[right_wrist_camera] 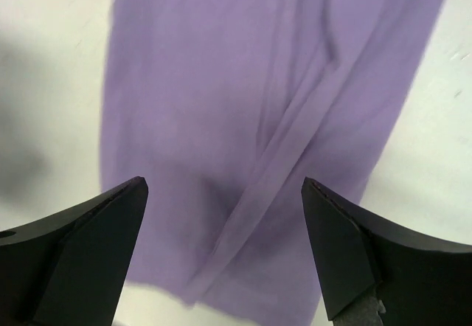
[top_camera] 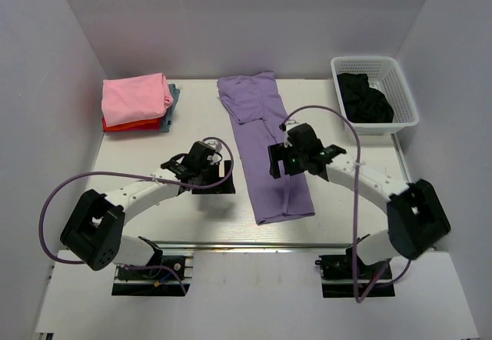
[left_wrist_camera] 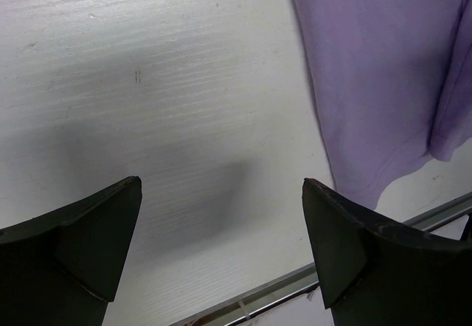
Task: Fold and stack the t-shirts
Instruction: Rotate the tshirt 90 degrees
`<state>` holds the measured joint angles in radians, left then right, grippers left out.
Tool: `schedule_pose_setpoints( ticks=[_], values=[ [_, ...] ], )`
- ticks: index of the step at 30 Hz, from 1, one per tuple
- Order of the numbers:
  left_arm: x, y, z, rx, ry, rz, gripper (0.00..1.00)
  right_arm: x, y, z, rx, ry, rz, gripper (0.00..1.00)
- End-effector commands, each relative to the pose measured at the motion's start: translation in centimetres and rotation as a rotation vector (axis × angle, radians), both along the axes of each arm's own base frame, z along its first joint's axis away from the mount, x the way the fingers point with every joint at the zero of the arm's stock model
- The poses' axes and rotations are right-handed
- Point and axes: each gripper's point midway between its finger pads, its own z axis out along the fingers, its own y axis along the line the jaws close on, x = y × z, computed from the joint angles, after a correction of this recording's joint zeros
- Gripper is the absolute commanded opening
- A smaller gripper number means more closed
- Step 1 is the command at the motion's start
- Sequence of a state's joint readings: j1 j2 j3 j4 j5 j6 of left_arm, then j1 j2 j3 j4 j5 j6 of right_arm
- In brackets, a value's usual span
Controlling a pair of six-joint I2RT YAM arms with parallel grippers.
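One long lavender shirt (top_camera: 265, 148) lies flat mid-worktop (top_camera: 127, 155), with folded shirts (top_camera: 137, 103) stacked at the far left corner. Left fingers (left_wrist_camera: 81, 245) stand wide apart, empty, beside the shirt's hem. Right fingers (right_wrist_camera: 81, 245) spread wide above the shirt, holding nothing.

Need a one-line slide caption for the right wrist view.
Open right gripper poised over the lavender t-shirt, a long crease running down the cloth, white table at either side.

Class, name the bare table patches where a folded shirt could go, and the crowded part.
Bare: between the folded stack and the lavender shirt; between that shirt and the basket. Crowded: mid-table, around the left pincer and right pincer.
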<state>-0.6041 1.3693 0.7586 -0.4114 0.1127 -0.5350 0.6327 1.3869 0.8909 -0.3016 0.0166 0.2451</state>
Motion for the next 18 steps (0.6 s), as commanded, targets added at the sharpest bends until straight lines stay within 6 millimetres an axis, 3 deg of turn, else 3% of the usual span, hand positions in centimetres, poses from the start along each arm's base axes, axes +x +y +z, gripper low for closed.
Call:
schedule_pose_setpoints(
  ticks=[1, 2, 4, 5, 6, 9, 13, 17, 18],
  values=[
    [1.1, -0.3, 1.5, -0.009, -0.042, 0.006, 1.0, 4.4, -0.2, -0.3, -0.05, -0.043, -0.115, 0.91],
    [0.9, -0.2, 1.4, 0.001, -0.037, -0.002, 1.0, 5.3, 0.1, 0.3, -0.048, -0.061, -0.123, 0.91],
    [1.2, -0.2, 1.4, 0.006, -0.042, 0.003, 1.0, 6.8, -0.1, 0.0, -0.074, -0.074, -0.137, 0.91],
    [1.0, -0.1, 1.3, 0.012, -0.035, 0.003, 1.0, 7.1, -0.1, -1.2, -0.091, -0.051, -0.139, 0.91],
    [1.1, 0.0, 1.3, 0.018, -0.039, 0.008, 1.0, 8.1, 0.2, -0.6, -0.078, -0.063, -0.137, 0.91],
    [1.3, 0.2, 1.2, 0.032, -0.034, 0.014, 1.0, 9.5, 0.4, -1.3, -0.097, -0.053, -0.141, 0.91],
    [1.5, 0.3, 1.4, 0.039, -0.04, 0.02, 1.0, 9.7, 1.7, -2.7, -0.08, -0.011, -0.07, 0.91],
    [1.7, 0.1, 1.3, 0.043, -0.034, 0.02, 1.0, 8.9, 4.8, -3.4, 0.017, 0.059, 0.072, 0.91],
    [1.7, 0.1, 1.4, 0.045, -0.031, 0.02, 1.0, 8.5, 5.2, -4.6, 0.016, 0.092, 0.089, 0.91]
  ],
)
